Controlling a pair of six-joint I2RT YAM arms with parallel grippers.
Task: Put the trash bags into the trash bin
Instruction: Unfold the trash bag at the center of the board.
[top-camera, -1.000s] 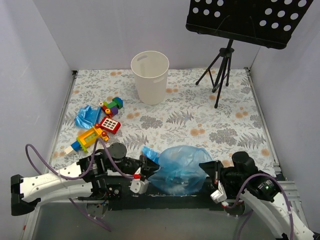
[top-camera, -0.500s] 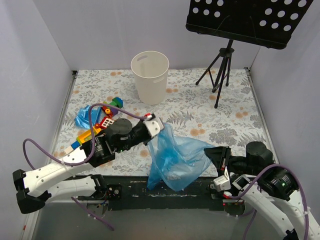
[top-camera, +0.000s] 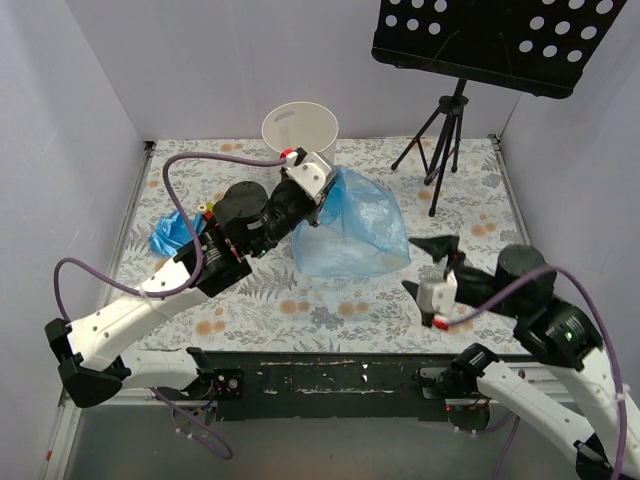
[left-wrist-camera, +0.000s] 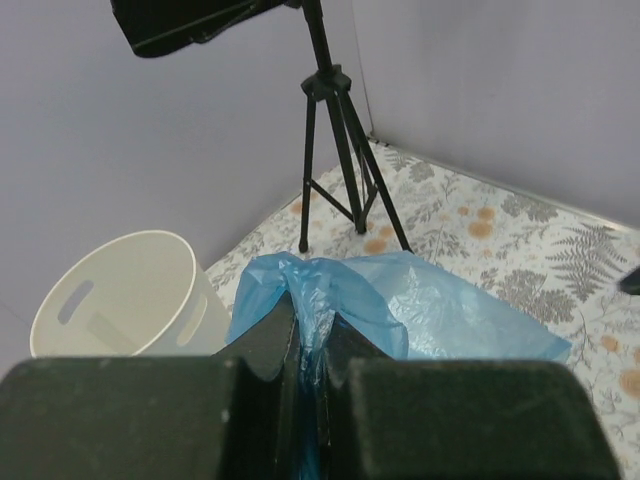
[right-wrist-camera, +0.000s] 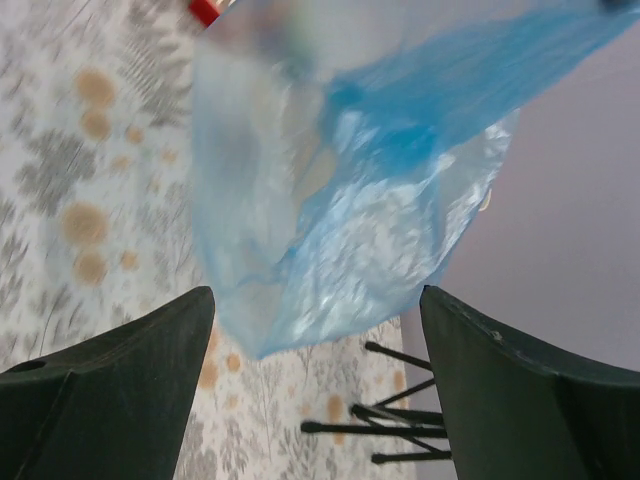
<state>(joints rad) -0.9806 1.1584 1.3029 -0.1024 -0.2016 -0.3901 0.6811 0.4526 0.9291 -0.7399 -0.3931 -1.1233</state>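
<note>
Above the floral tabletop (top-camera: 480, 200) our left jaws pinch the gathered top of a glossy, see-through blue bag (top-camera: 352, 228) hanging just beside the white bin (top-camera: 300, 118), while our right jaws gape empty.

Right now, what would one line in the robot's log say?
left gripper: shut on trash bag, lifted beside trash bin | right gripper: open, empty, apart from trash bag | trash bag: not yet in trash bin

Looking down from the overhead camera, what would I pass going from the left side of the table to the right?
crumpled blue bag → trash bin → big blue bag hanging from the left arm's tool → black music stand
</note>
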